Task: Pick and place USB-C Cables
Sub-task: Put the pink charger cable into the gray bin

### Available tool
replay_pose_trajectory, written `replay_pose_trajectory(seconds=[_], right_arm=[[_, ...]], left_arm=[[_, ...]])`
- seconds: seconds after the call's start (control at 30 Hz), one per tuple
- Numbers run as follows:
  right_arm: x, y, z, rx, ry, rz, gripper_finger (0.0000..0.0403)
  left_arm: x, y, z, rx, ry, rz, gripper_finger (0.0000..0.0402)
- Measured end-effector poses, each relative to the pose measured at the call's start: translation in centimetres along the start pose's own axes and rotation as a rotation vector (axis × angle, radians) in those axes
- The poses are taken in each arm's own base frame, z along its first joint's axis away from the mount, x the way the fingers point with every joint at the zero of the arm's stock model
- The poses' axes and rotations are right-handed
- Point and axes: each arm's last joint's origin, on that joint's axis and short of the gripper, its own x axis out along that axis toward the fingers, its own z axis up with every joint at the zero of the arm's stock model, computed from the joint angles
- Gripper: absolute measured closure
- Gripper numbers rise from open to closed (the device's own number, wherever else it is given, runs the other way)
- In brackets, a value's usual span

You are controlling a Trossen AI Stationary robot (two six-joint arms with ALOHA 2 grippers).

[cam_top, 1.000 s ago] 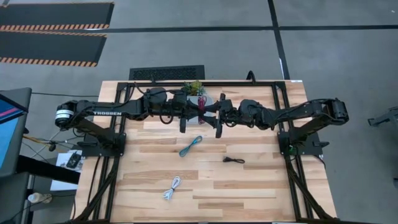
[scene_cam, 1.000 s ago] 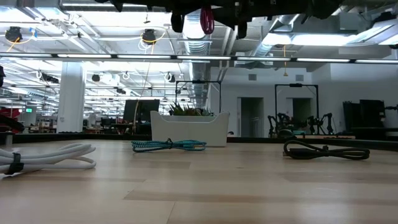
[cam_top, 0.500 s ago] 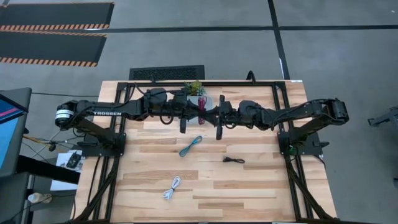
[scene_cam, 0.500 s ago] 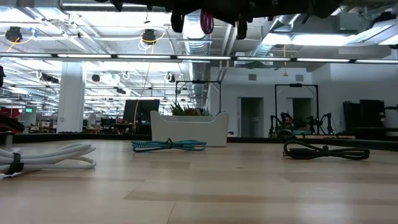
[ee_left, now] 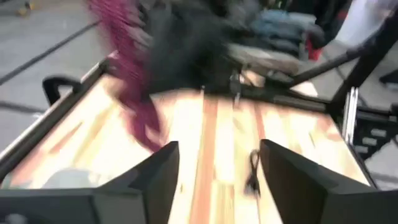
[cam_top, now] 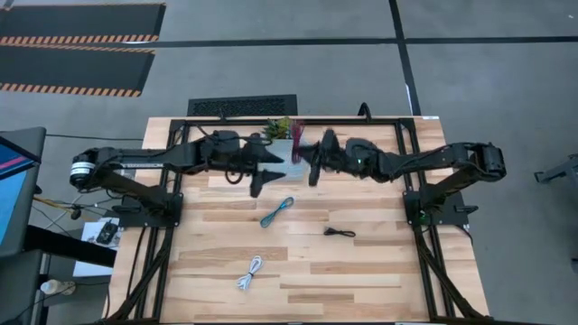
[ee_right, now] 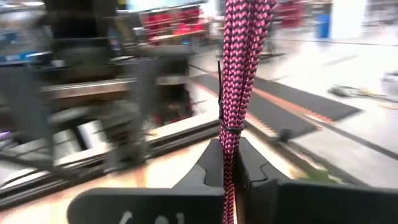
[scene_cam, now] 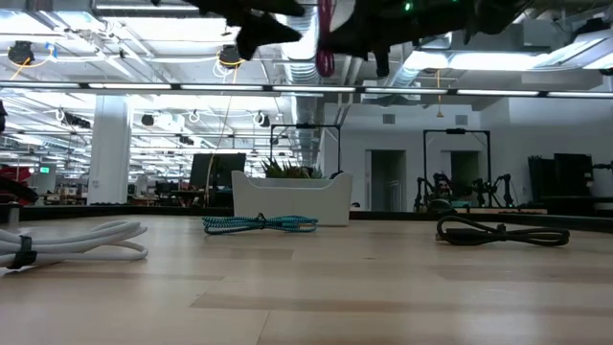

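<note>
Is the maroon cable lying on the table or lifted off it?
Lifted. The maroon cable hangs pinched in the right gripper, high above the table in the low view.

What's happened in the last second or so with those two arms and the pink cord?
The left claw let go and drew off leftward, open. The right claw has taken the maroon cable, shifting toward the plant. Teal cable, black cable and white cable stayed put.
</note>
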Motion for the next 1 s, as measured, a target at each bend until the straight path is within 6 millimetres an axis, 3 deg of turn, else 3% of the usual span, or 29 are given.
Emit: replay_pose_trajectory(seconds=[0.2,0.5,0.7,1.0], right_arm=[[1.0,-2.3,0.8,0.010,0.095,-0.099,0.0394],[7.1,-4.6,-1.9,-0.051,0.461,-0.139,0.0394],[11.1,-6.0,-3.5,-0.103,0.646,-0.146,0.0394],[14.2,-5.7,-6.4,-0.241,0.984,-0.116,0.0394]], left_arm=[[-4.0,0.1,0.0,-0.059,0.055,0.164,0.0135],[-8.0,-0.3,0.4,-0.096,0.025,0.178,0.0132],[-8.6,-0.3,0.1,-0.099,0.047,0.197,0.0132],[-8.7,-0.3,-0.3,-0.099,0.087,0.210,0.0132]])
